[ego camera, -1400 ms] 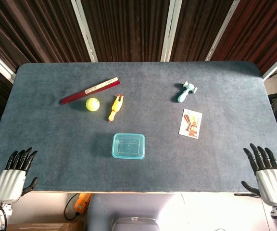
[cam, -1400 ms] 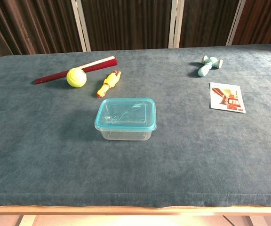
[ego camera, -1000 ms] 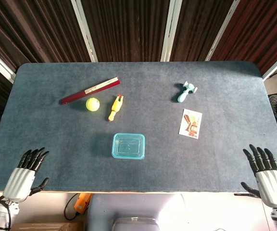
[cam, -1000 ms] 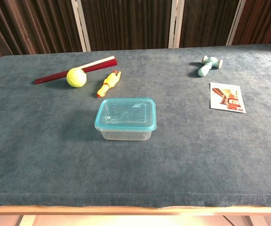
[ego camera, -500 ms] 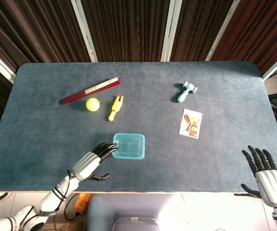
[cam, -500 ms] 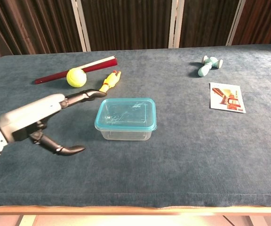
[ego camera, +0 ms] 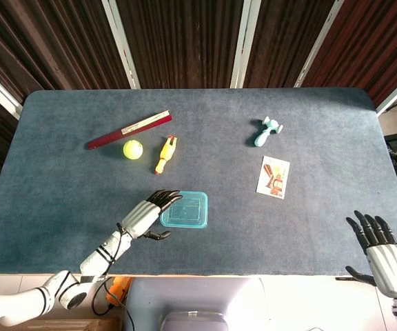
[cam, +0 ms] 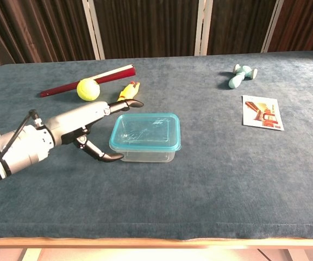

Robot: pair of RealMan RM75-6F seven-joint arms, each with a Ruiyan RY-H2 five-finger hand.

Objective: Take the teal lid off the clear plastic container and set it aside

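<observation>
A clear plastic container (cam: 145, 151) stands near the table's middle, its teal lid (ego camera: 185, 209) (cam: 144, 131) seated on top. My left hand (ego camera: 146, 215) (cam: 86, 126) lies just left of the container, fingers spread; the fingertips reach the lid's far left corner and the thumb curls by its near left edge. Whether they touch it I cannot tell. It holds nothing. My right hand (ego camera: 383, 252) hovers off the table's near right corner, fingers apart and empty; the chest view does not show it.
Behind the container lie a yellow rubber chicken (ego camera: 165, 154) (cam: 125, 95), a yellow ball (ego camera: 133, 149) (cam: 88, 89) and a red stick (ego camera: 128, 129) (cam: 87, 80). A teal toy (ego camera: 266, 131) (cam: 239, 75) and a picture card (ego camera: 273, 176) (cam: 262, 112) lie to the right.
My left hand has swept in from the table's near left corner up to the container's left side. The right hand stays almost still. The container and lid have not moved.
</observation>
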